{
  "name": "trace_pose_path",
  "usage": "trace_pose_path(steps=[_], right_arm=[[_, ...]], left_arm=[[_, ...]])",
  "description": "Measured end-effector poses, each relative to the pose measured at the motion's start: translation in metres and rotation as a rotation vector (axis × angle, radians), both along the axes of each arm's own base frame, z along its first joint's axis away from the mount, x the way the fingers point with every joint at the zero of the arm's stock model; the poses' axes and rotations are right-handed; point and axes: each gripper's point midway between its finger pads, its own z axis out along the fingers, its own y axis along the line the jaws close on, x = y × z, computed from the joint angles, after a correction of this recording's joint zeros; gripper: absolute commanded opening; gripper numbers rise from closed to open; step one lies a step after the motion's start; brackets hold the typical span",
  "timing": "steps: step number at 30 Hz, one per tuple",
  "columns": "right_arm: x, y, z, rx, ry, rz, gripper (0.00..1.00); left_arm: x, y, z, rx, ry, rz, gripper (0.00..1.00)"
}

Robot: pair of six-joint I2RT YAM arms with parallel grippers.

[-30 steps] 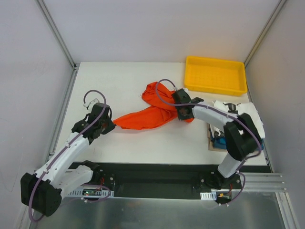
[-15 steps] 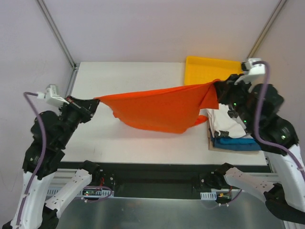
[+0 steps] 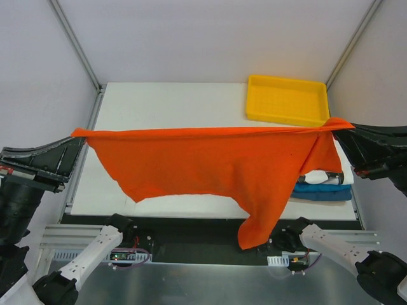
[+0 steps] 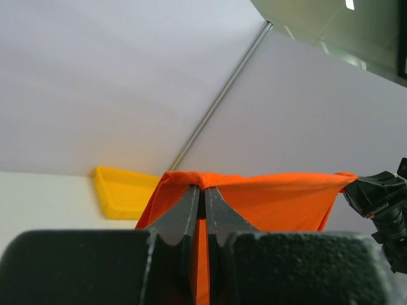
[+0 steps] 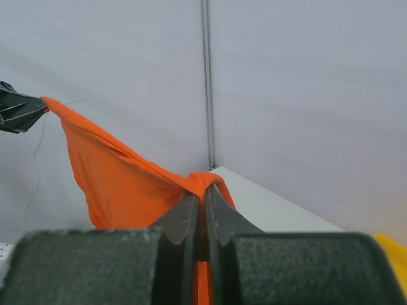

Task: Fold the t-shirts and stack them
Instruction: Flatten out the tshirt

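Item: orange t-shirt (image 3: 210, 165), hung taut in the air over the bench (image 3: 165, 105). Grip: your left fingers (image 4: 184, 213) and right fingers (image 5: 187, 216) each pinch a top corner. Step: spreading out. Next: lower it flat, clear of the folded stack (image 3: 321, 190).

Pale grey panel walls (image 3: 191, 38) enclose the white table (image 3: 172, 105) on three sides. Aluminium corner struts (image 3: 75, 44) rise at eleven and one o'clock. A brushed metal floor plate (image 3: 210, 286) lies at six o'clock. The light is soft and even.
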Motion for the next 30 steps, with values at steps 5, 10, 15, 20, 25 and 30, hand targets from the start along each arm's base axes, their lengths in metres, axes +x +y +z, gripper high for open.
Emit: trace_pose_path(steps=[5, 10, 15, 20, 25, 30], right_arm=[[-0.005, 0.002, 0.005, -0.007, -0.034, 0.022, 0.01], [0.046, 0.022, -0.017, -0.103, 0.021, -0.059, 0.02], [0.178, 0.075, -0.102, -0.348, 0.230, -0.245, 0.12], [0.335, 0.148, -0.278, -0.666, 0.552, -0.387, 0.94], [0.380, 0.158, -0.481, -0.987, 0.893, -0.421, 0.97], [0.325, 0.124, -0.522, -1.051, 1.041, -0.423, 0.97]], left_arm=[[-0.001, 0.006, 0.010, 0.005, -0.033, 0.036, 0.00], [0.069, 0.021, -0.018, 0.037, 0.110, 0.253, 0.06], [0.200, 0.047, -0.100, 0.191, 0.434, 0.655, 0.26], [0.341, 0.084, -0.249, 0.448, 0.859, 0.828, 1.00], [0.369, 0.105, -0.388, 0.614, 1.246, 0.766, 0.99], [0.347, 0.093, -0.388, 0.579, 1.277, 0.699, 0.99]])
